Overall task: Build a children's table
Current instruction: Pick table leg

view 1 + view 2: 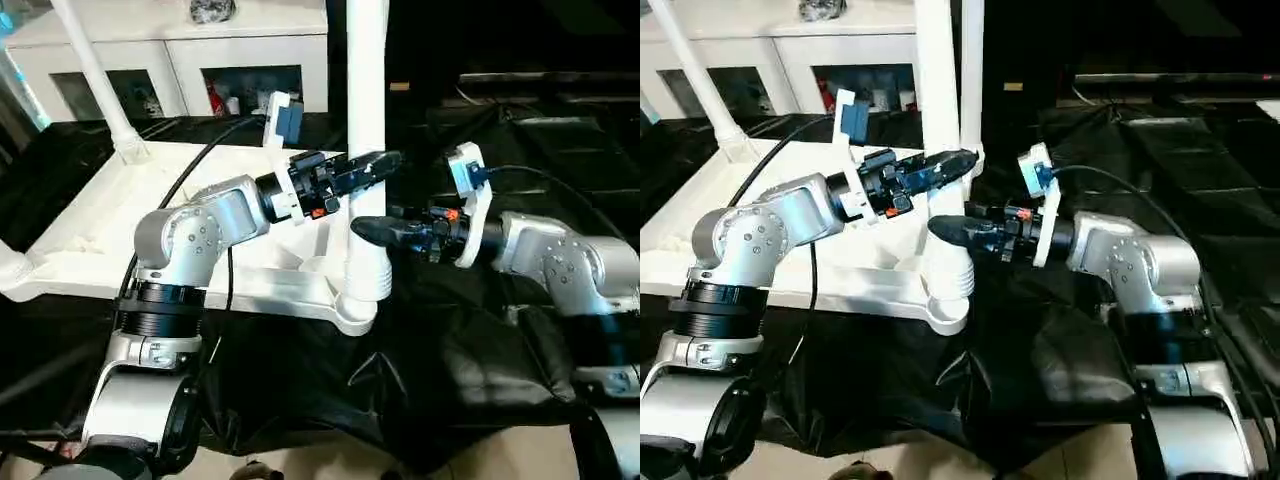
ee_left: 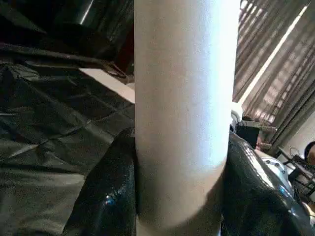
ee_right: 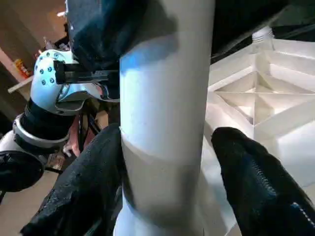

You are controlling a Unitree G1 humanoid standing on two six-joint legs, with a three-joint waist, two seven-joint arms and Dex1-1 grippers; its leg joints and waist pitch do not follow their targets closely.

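The white tabletop [image 1: 120,210] lies upside down on black cloth, ribbed underside up. A white tube leg [image 1: 366,90] stands upright in its near right corner socket [image 1: 362,300]. My left gripper [image 1: 378,163] is shut on this leg at mid height; in the left wrist view both black fingers [image 2: 106,196] press its sides. Lower down, my right gripper [image 1: 368,230] brackets the same leg with its jaws open. In the right wrist view one of its fingers [image 3: 256,182] stands clear of the tube. A second leg [image 1: 95,70] leans in the far left corner socket.
A white cabinet [image 1: 240,50] with glass doors stands behind the tabletop. Black cloth [image 1: 450,340] covers the work surface and hangs in folds at the front. Another corner socket [image 1: 12,265] shows at the left edge.
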